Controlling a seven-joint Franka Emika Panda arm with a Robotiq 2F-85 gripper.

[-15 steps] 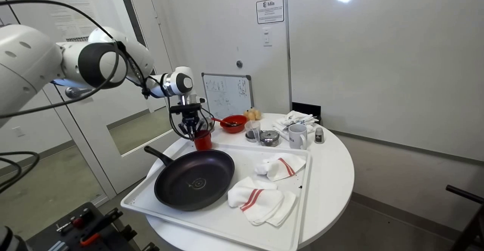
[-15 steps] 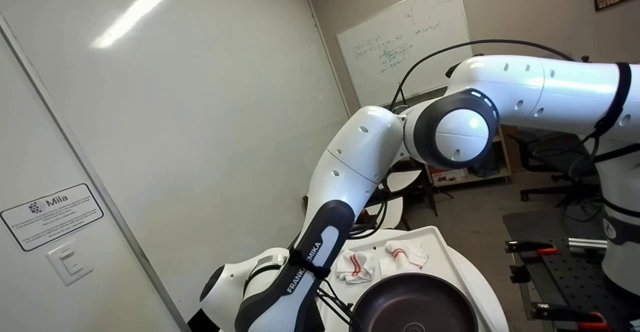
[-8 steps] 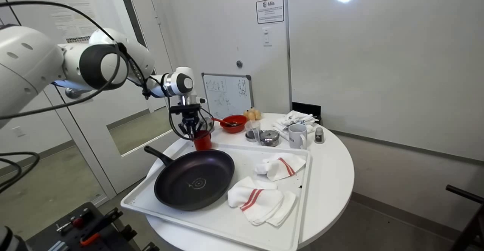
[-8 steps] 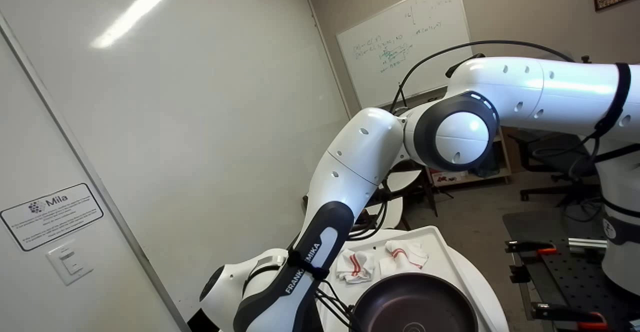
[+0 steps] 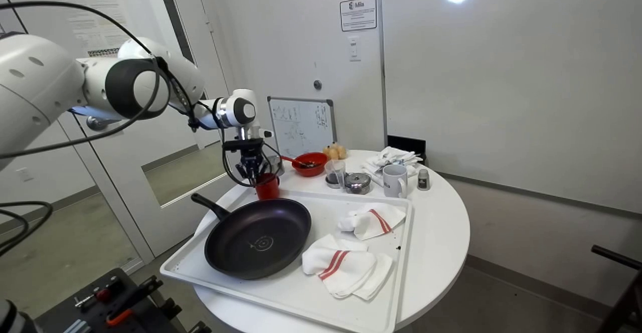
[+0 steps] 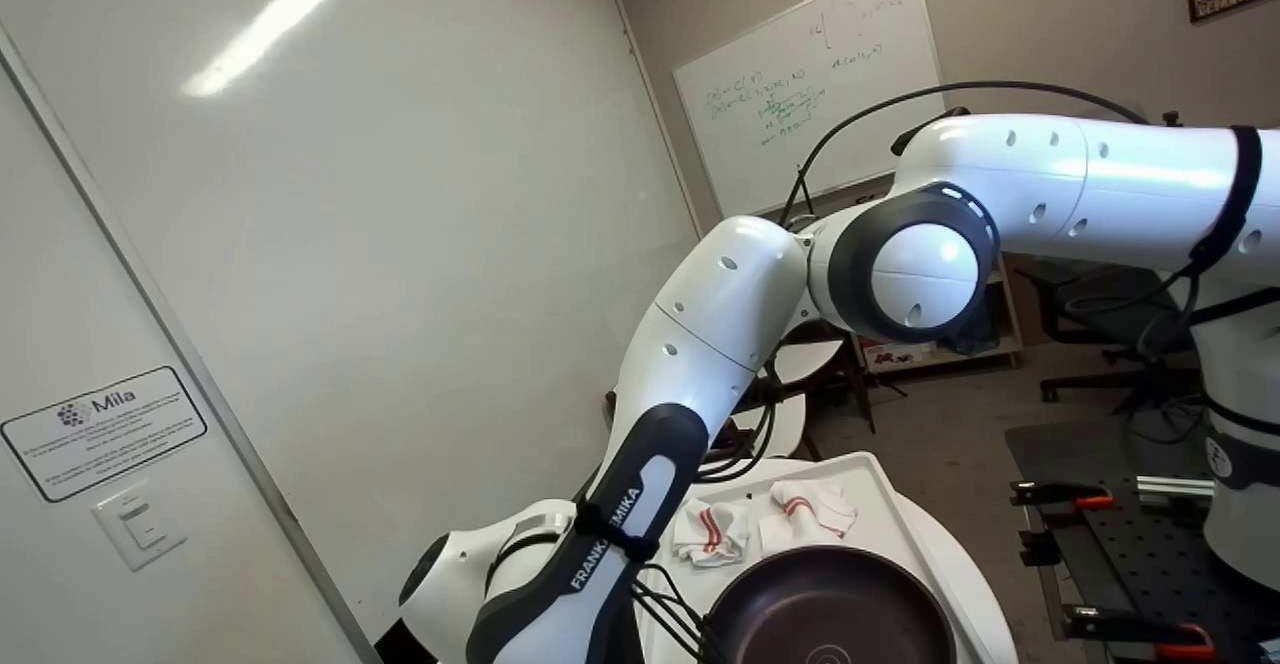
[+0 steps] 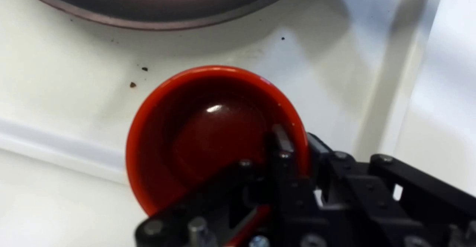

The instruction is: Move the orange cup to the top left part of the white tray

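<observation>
The orange cup, a glossy red-orange mug, is at the back left corner of the white tray in an exterior view. In the wrist view the cup is upright over the tray, near its rim. My gripper is shut on the cup's wall, one finger inside and one outside. The gripper comes from above in an exterior view. I cannot tell whether the cup's base touches the tray. The cup and gripper are out of sight in an exterior view that shows the tray.
A black frying pan lies on the tray just in front of the cup, its handle pointing back left. Two white cloths lie on the tray's right. Behind the tray stand a red bowl, a metal tin and a grey mug.
The gripper and the cup have shifted slightly left together in an exterior view. The pan, cloths and tray have not moved.
</observation>
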